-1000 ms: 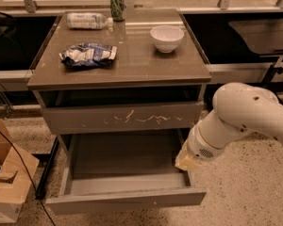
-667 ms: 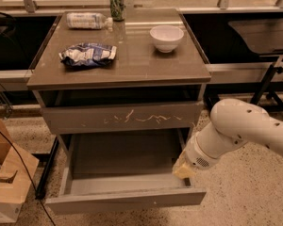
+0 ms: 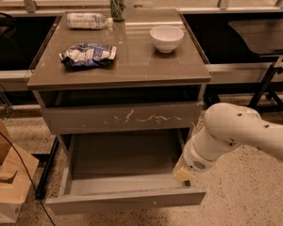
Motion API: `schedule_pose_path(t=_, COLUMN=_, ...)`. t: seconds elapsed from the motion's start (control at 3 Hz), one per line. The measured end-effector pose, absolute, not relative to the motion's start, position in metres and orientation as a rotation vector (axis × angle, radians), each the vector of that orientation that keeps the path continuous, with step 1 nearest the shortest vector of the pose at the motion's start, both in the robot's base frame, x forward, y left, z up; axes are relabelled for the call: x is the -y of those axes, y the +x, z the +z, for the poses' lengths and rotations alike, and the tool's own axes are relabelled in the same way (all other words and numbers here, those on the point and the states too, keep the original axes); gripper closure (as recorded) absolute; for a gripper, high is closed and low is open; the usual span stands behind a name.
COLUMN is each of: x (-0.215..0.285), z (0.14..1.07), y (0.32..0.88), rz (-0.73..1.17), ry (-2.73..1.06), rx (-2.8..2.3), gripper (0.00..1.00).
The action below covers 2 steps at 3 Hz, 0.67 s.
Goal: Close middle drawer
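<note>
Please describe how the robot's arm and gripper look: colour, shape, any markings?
The arm is white and smooth, with rounded, bulbous segments and small dark dots on its shell. The gripper, at the right front corner of the middle drawer, looks pale yellow-tan.

On the grey-brown surface (image 3: 132, 67) we saw a white bowl (image 3: 166, 37) at the right rear and a crumpled blue bag (image 3: 88, 55) toward the left. A clear bottle (image 3: 88, 20) lay on its side at the back, with a green can (image 3: 116, 5) upright just beside it. Below ran a scratched drawer front (image 3: 122, 118). A cardboard box (image 3: 9, 182) sat at the far left. The gripper (image 3: 181, 174) hung low at the right.
</note>
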<state>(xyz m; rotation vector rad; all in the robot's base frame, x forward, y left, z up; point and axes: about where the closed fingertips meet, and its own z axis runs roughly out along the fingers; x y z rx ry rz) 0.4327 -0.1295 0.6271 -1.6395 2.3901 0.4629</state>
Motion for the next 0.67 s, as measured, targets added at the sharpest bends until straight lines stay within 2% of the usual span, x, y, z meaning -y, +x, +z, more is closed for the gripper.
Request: schedule_pose_path(t=0.67, x=0.138, z=0.545, y=0.402, rz=0.593, ry=-1.63, rx=-2.488, gripper=1.0)
